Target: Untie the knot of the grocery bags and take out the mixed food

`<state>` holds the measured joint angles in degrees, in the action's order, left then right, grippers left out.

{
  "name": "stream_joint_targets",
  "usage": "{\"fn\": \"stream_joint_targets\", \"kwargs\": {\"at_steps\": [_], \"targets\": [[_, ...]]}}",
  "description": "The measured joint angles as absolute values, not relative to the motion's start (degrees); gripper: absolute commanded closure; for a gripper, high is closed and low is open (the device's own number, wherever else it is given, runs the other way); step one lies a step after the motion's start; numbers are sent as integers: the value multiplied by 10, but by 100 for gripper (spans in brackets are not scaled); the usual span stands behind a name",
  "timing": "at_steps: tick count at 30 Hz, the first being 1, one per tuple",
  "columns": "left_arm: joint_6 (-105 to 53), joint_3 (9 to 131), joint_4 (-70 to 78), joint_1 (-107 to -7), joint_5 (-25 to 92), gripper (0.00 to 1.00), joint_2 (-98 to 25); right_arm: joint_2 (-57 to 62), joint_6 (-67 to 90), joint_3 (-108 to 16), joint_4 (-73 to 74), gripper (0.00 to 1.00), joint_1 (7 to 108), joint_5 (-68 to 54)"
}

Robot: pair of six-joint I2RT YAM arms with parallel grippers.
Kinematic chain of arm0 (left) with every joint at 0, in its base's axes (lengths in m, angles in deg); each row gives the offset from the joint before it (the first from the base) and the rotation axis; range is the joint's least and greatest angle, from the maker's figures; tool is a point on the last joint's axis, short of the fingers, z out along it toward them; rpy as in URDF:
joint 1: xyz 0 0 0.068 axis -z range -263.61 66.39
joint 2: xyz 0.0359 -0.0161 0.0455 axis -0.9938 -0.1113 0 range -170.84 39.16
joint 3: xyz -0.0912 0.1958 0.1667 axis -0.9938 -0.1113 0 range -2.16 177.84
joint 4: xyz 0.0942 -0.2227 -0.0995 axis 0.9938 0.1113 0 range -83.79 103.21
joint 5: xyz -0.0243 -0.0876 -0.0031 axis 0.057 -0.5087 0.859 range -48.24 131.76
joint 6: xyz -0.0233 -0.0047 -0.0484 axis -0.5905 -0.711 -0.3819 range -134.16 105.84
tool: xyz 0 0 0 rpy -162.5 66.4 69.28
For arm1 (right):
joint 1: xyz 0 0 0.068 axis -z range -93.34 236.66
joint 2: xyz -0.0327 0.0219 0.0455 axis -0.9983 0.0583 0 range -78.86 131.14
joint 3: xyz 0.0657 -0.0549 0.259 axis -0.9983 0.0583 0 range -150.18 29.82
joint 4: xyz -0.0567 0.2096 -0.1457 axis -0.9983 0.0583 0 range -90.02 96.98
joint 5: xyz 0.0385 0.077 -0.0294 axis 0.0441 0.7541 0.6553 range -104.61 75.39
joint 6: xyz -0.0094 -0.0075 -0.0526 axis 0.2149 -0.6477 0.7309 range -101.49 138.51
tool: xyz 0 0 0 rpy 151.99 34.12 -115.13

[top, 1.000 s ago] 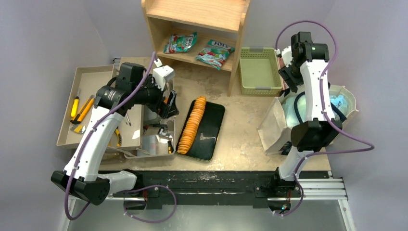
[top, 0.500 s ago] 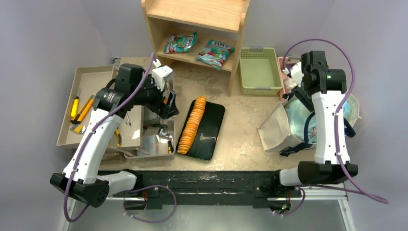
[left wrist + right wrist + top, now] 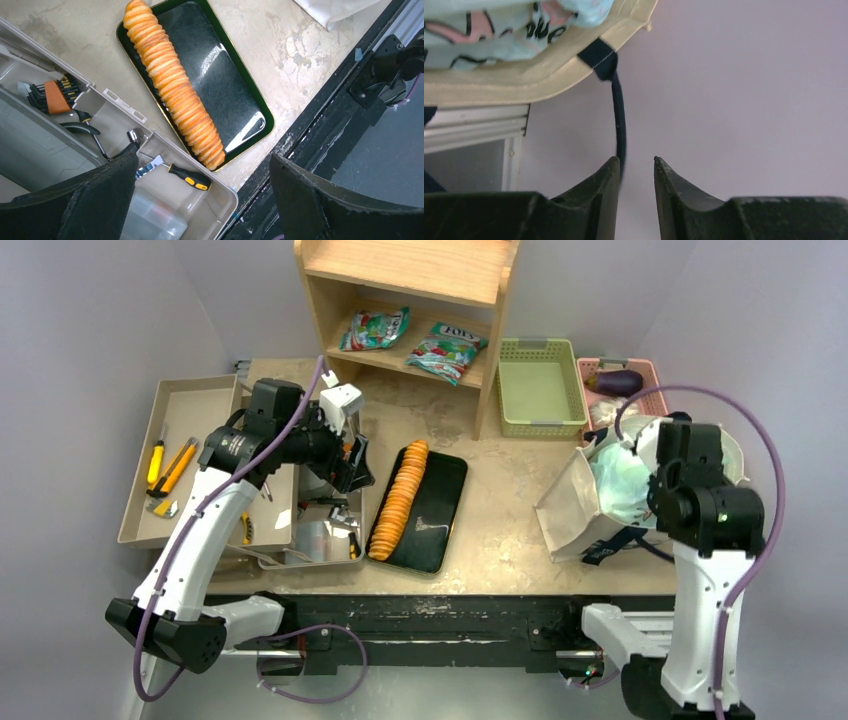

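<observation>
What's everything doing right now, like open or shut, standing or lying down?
Left gripper: wide open, holding nothing.
Right gripper: narrowly open, tote strap beside one finger.
Toolbox: lid open.
Tote: standing, mouth open.
Blue bag: inside tote, knot not visible.
Long bread: lying on tray.

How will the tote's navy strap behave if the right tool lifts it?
Likely floppy: the navy strap hangs limp from the canvas tote. The tote would probably sag and feel heavy, since the blue bag bulges inside.
</observation>
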<state>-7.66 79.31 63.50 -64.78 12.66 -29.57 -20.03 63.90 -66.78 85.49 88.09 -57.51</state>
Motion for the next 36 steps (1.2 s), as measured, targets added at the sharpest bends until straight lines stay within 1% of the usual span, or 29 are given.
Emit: {"fn": "stream_joint_targets", "kwargs": {"at_steps": [2,3,5,6,8,10,11,13,15,16,18,22,26,29,32,36], "targets": [[-77,793,634,-648,125,0,-296,-241,648,-611,854,69,882,-585],[-76,793,633,-648,124,0,-296,-265,651,-576,856,64,883,-588],[-76,793,632,-648,124,0,-296,-308,654,-510,863,50,887,-591],[-76,792,632,-648,124,0,-295,-326,652,-486,871,45,888,-590],[-76,789,629,-648,124,0,-292,-334,637,-483,890,38,890,-583],[-77,785,629,-648,124,0,-289,-308,608,-542,906,33,890,-561],[-77,785,629,-648,123,0,-288,-289,593,-584,908,32,890,-548],[-77,785,628,-648,121,0,-286,-222,546,-715,898,31,890,-506],[-77,786,628,-648,119,0,-286,-174,496,-797,877,29,890,-474],[-77,786,628,-648,119,0,-286,-158,471,-819,868,27,890,-461],[-77,788,629,-648,117,0,-288,-130,402,-839,848,28,891,-432],[-86,796,628,-648,109,0,-290,-84,290,-838,831,27,949,-351],[-91,797,627,-648,104,0,-290,-46,223,-824,806,25,991,-326],[-91,797,625,-648,98,0,-290,-48,198,-774,762,25,1007,-329],[-83,800,631,-648,74,0,-292,-67,189,-703,719,21,1020,-337],[-58,832,661,-648,45,0,-311,-80,184,-630,672,19,1061,-345]]}}
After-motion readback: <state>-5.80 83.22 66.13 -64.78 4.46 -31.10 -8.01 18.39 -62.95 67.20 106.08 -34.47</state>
